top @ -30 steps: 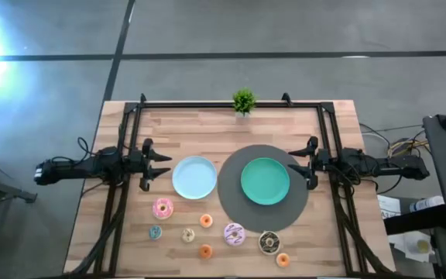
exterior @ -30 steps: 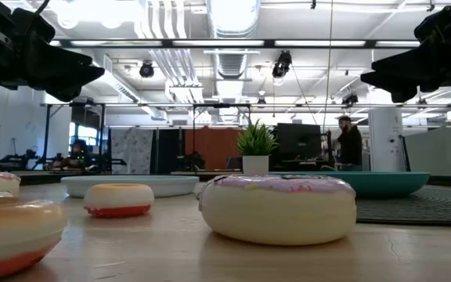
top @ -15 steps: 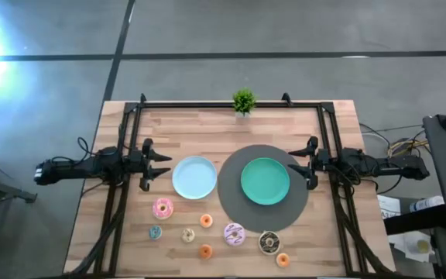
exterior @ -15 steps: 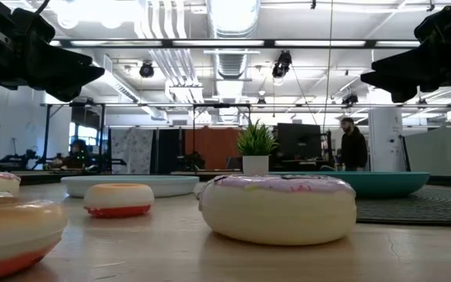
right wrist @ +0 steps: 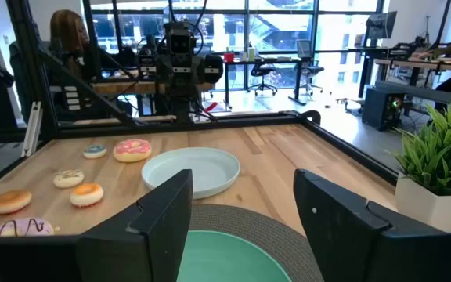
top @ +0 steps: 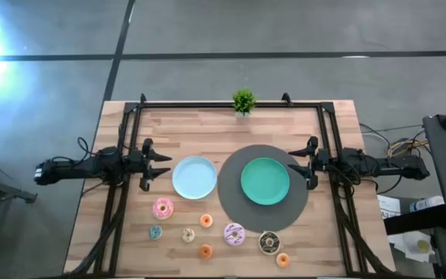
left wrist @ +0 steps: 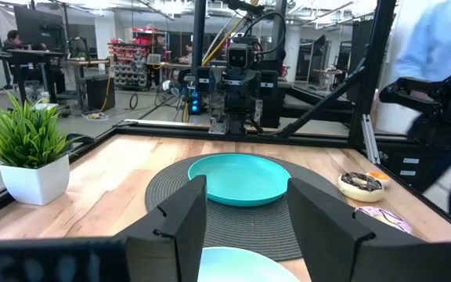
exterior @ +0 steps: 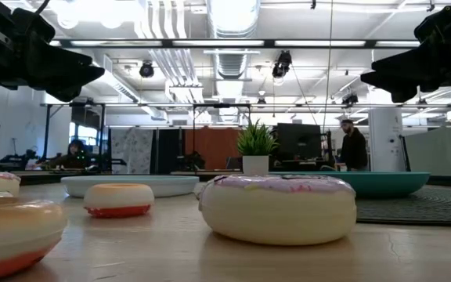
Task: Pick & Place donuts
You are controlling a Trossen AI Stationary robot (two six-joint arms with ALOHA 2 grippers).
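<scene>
Several small toy donuts lie flat on the table's near half: a pink one (top: 162, 208), a lilac-white sprinkled one (top: 234, 233), a dark chocolate one (top: 269, 242), orange ones (top: 205, 251), a teal one (top: 155, 232) and a cream one (top: 188, 235). My left gripper (top: 166, 164) is open at the table's left, above the wood beside the light-blue plate (top: 194, 177). My right gripper (top: 291, 164) is open at the table's right, at the edge of the grey mat (top: 235, 203) that bears the green plate (top: 265, 181). Both grippers are empty.
A small potted plant (top: 243, 101) stands at the table's far edge. A black frame (top: 207, 105) runs along the far and side edges. In the low view a person (exterior: 353, 145) stands in the room behind the table.
</scene>
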